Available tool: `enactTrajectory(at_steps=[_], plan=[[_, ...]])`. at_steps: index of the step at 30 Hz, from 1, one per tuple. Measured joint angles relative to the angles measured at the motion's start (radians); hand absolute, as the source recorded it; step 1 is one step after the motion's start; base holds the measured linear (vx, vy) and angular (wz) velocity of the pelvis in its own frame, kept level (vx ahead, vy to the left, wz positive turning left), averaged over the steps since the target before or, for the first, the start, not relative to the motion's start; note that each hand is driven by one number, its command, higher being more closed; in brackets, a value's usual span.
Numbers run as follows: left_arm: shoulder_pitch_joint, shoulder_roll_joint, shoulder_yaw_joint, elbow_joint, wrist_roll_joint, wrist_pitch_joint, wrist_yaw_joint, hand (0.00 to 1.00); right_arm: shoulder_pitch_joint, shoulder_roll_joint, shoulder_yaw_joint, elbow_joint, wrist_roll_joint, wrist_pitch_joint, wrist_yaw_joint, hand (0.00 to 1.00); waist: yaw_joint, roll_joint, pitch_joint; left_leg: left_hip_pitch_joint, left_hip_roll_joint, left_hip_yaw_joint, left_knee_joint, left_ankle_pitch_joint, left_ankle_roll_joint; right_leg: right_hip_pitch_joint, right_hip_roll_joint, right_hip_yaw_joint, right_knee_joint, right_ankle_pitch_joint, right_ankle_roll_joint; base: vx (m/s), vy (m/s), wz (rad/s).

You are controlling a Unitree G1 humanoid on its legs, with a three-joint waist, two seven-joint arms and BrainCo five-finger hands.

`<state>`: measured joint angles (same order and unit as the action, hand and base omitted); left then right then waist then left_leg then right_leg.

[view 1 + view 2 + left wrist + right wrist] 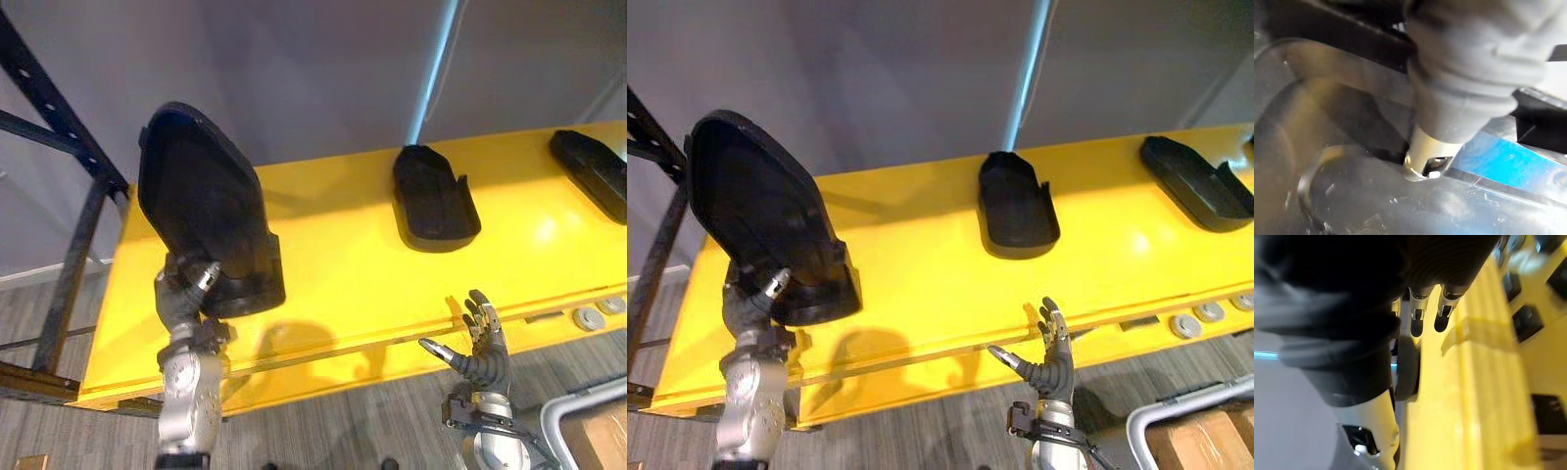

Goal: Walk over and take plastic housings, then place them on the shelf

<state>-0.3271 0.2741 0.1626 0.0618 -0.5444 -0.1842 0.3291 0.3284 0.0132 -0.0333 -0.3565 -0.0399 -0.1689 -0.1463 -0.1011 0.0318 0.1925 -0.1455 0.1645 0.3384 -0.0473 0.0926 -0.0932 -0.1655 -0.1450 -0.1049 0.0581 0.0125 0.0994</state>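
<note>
Your left hand [184, 292] grips a black housing [201, 201] above the yellow shelf [343, 279]; your right hand [484, 352] is open by its near edge.

Right robot hand [1445, 308] observed from close behind; dark ribbed cover [1449, 257] occupies the upper part of the frame; silver fingers [1417, 320] with dark tips extend straight from it, side by side, holding nothing; thumb [1369, 431] stands apart from them, silver below a grey sleeve. Fingers reach over the yellow shelf [1449, 396], apparently without touching it. One dark plastic housing [1408, 364] sits on the shelf just past the fingertips, at the line where the yellow meets the grey wall [1288, 431]; a blue stripe [1265, 355] runs along that wall. Several dark patches [1525, 320] lie on the yellow well apart from the hand; their nature cannot be determined.
</note>
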Motion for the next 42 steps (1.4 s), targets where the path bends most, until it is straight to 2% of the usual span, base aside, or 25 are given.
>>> enactTrajectory(at_steps=[2,3,6,8,10,11,13,19,23,26,30,32,37,38,42], plan=[[-0.117,0.096,0.001,0.087,-0.022,0.002,0.012,1.0,0.009,0.0,0.02,0.0,0.0,0.0,0.002,0.0,0.0,-0.004,0.025,-0.018,-0.001,0.012,-0.001,0.007,0.003,-0.028,0.0,0.014,0.001,0.01,0.003,-0.1,0.006,-0.15],[-0.225,0.183,-0.005,0.177,-0.039,0.008,0.024,1.0,0.016,0.0,0.048,0.0,0.007,0.0,0.003,0.0,-0.006,-0.004,0.047,-0.033,-0.004,0.014,-0.002,0.013,0.009,-0.046,-0.002,0.017,0.001,0.016,0.003,-0.1,0.009,-0.1],[-0.366,0.306,-0.056,0.309,-0.074,0.012,0.028,1.0,0.027,0.0,0.083,-0.003,0.017,-0.007,0.001,0.0,-0.02,-0.011,0.08,-0.045,-0.008,0.015,-0.005,0.02,0.015,-0.06,-0.005,0.019,0.003,0.02,0.004,-0.05,0.009,-0.02],[-0.472,0.405,-0.142,0.434,-0.095,0.018,0.018,1.0,0.029,-0.011,0.12,-0.003,0.018,-0.006,-0.001,0.0,-0.024,-0.019,0.091,-0.059,-0.009,0.022,-0.005,0.021,0.015,-0.08,-0.005,0.03,0.003,0.02,0.005,-0.02,0.006,-0.09],[-0.541,0.458,-0.198,0.534,-0.103,0.03,0.001,1.0,0.024,-0.018,0.141,0.003,0.018,-0.006,-0.001,0.0,-0.028,-0.023,0.106,-0.063,-0.009,0.024,-0.005,0.021,0.015,-0.087,-0.004,0.035,0.003,0.022,0.005,0.01,0.0,-0.08],[-0.574,0.489,-0.242,0.6,-0.11,0.051,-0.013,1.0,0.024,-0.021,0.156,0.011,0.018,-0.006,-0.001,0.0,-0.032,-0.026,0.111,-0.063,-0.008,0.025,-0.005,0.021,0.015,-0.088,-0.003,0.039,0.002,0.022,0.005,0.02,-0.005,-0.09],[-0.608,0.512,-0.299,0.678,-0.122,0.083,-0.029,1.0,0.022,-0.026,0.184,0.018,0.018,-0.006,-0.001,0.0,-0.039,-0.028,0.122,-0.063,-0.007,0.025,-0.005,0.021,0.015,-0.089,-0.002,0.042,0.002,0.022,0.005,0.02,-0.004,-0.05],[-0.614,0.544,-0.308,0.686,-0.143,0.098,-0.043,1.0,0.021,-0.041,0.215,0.019,0.019,-0.006,-0.001,0.0,-0.039,-0.031,0.14,-0.061,-0.006,0.029,-0.001,0.021,0.015,-0.092,-0.001,0.063,0.002,0.022,0.005,0.0,0.002,-0.04],[-0.454,0.56,-0.308,0.473,-0.21,0.083,-0.029,1.0,0.021,-0.054,0.249,0.022,0.019,-0.005,-0.001,0.0,-0.034,-0.031,0.14,-0.058,-0.002,0.03,0.008,0.021,0.015,-0.088,0.0,0.065,0.004,0.022,0.005,0.0,0.0,-0.01],[-0.343,0.56,-0.302,0.341,-0.213,0.077,-0.029,1.0,0.022,-0.054,0.25,0.024,0.019,-0.005,-0.001,0.0,-0.022,-0.03,0.147,-0.041,0.001,0.026,0.003,0.021,0.015,-0.074,0.005,0.062,0.01,0.021,0.005,0.0,0.0,0.0],[-0.194,0.56,-0.242,0.203,-0.144,0.08,-0.051,1.0,0.028,-0.053,0.248,0.028,0.017,-0.005,-0.001,0.0,-0.016,-0.029,0.147,-0.038,0.001,0.021,0.002,0.021,0.015,-0.072,0.005,0.06,0.013,0.021,0.005,-0.05,0.019,0.01],[-0.111,0.56,-0.208,0.142,-0.095,0.081,-0.063,1.0,0.038,-0.053,0.242,0.029,0.017,-0.005,0.001,0.0,-0.004,-0.029,0.147,-0.033,0.001,0.022,0.001,0.021,0.015,-0.072,0.005,0.063,0.017,0.021,0.005,-0.04,0.026,-0.03],[-0.025,0.56,-0.147,0.098,-0.05,0.083,-0.086,1.0,0.047,-0.053,0.227,0.058,0.017,-0.006,0.012,0.0,0.007,-0.029,0.147,-0.032,0.001,0.02,0.001,0.022,0.015,-0.071,0.005,0.062,0.019,0.021,0.005,-0.01,0.006,0.0],[-0.016,0.56,-0.136,0.096,-0.05,0.085,-0.086,0.0,0.054,-0.053,0.228,0.062,0.017,-0.006,0.014,0.0,0.009,-0.028,0.147,-0.032,0.001,0.02,0.001,0.023,0.015,-0.071,0.005,0.062,0.019,0.021,0.005,-0.01,0.031,0.01],[-0.012,0.559,-0.116,0.096,-0.048,0.1,-0.073,0.0,0.063,-0.053,0.228,0.062,0.017,-0.006,0.017,0.0,0.008,-0.028,0.147,-0.032,0.0,0.019,-0.001,0.024,0.016,-0.07,0.005,0.061,0.018,0.021,0.005,0.0,0.008,0.0]])
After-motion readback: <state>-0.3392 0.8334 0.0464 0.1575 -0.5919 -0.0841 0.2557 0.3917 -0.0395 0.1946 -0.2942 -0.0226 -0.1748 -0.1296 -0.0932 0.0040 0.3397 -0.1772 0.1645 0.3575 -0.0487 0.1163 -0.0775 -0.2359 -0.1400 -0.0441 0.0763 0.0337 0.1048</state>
